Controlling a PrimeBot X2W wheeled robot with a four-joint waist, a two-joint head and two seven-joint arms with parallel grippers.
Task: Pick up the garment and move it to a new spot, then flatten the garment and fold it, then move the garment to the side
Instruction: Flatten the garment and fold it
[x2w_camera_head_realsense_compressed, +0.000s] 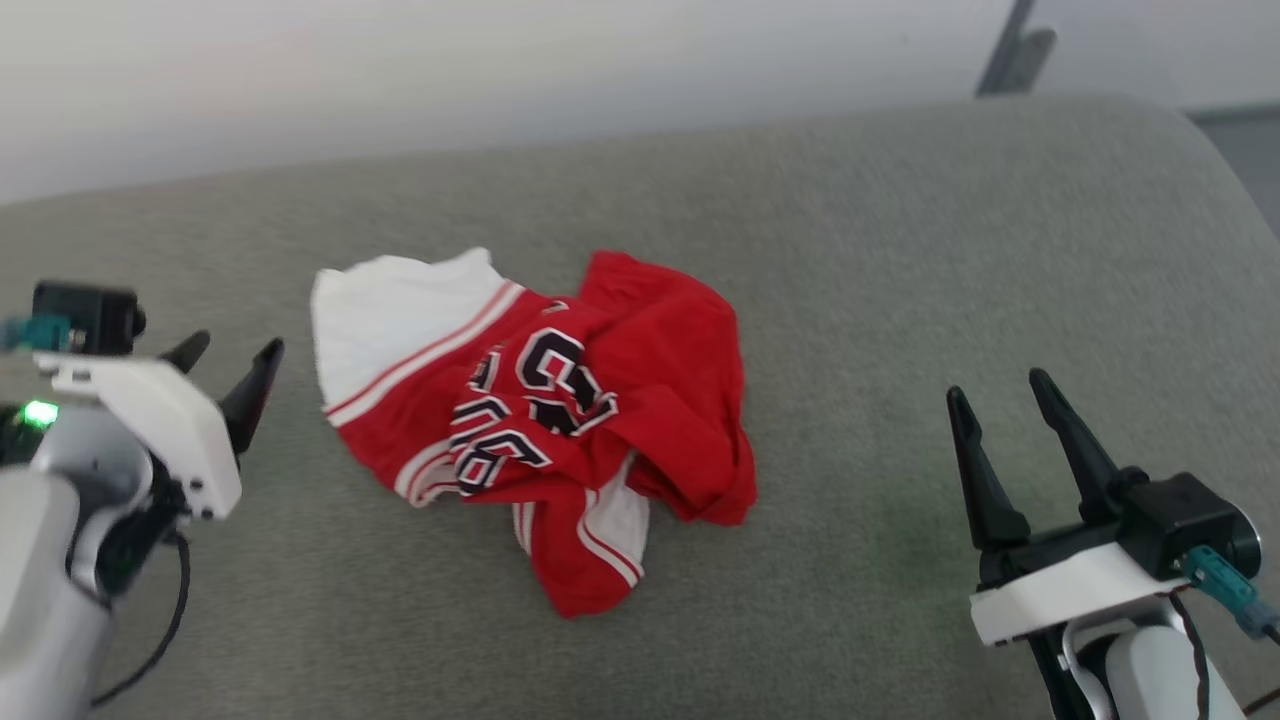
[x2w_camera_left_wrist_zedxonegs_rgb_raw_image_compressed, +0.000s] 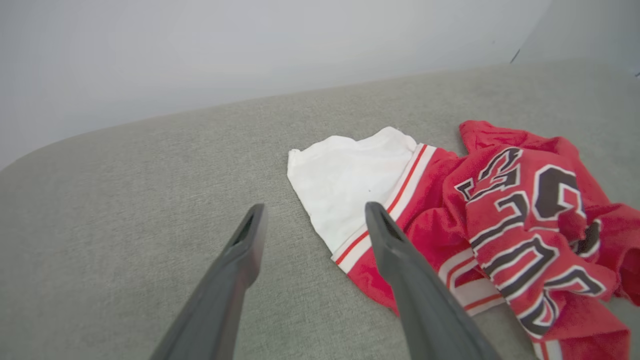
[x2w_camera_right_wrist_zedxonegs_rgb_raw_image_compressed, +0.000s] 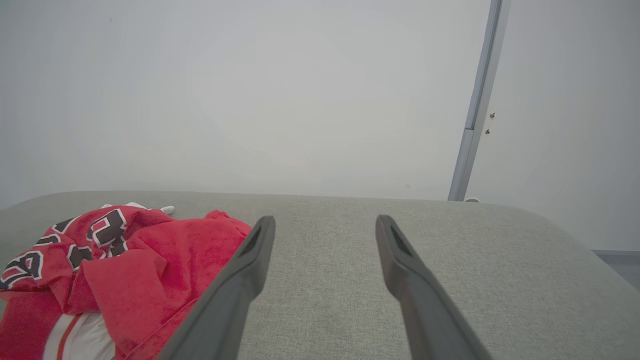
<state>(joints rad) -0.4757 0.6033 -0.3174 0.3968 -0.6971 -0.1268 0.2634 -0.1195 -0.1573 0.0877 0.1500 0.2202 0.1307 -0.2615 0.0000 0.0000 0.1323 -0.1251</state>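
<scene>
- The garment (x2w_camera_head_realsense_compressed: 560, 420) lies crumpled near the middle of the grey upholstered bench (x2w_camera_head_realsense_compressed: 900, 250), between the robot's two arms, with neither touching it.
- The left gripper (x2w_camera_head_realsense_compressed: 236, 345) hangs just beside the white sleeve (x2w_camera_head_realsense_compressed: 390, 320), jaws spread wide and empty. The right gripper (x2w_camera_head_realsense_compressed: 998, 385), equally wide and empty, stands well apart across bare fabric.
- The heap's long axis runs on a slant in the head view, from the white sleeve at far left down to a red tail at near centre. The left arm looks the nearer for a first pick.
- The left wrist view looks over the sleeve's striped trim and the black, white-outlined lettering, with the sleeve edge straight ahead of the jaws.
- The right wrist view catches the heap's plain red flank off to one side, plus a pale wall and a grey upright strip (x2w_camera_right_wrist_zedxonegs_rgb_raw_image_compressed: 477, 100) behind the bench.
</scene>
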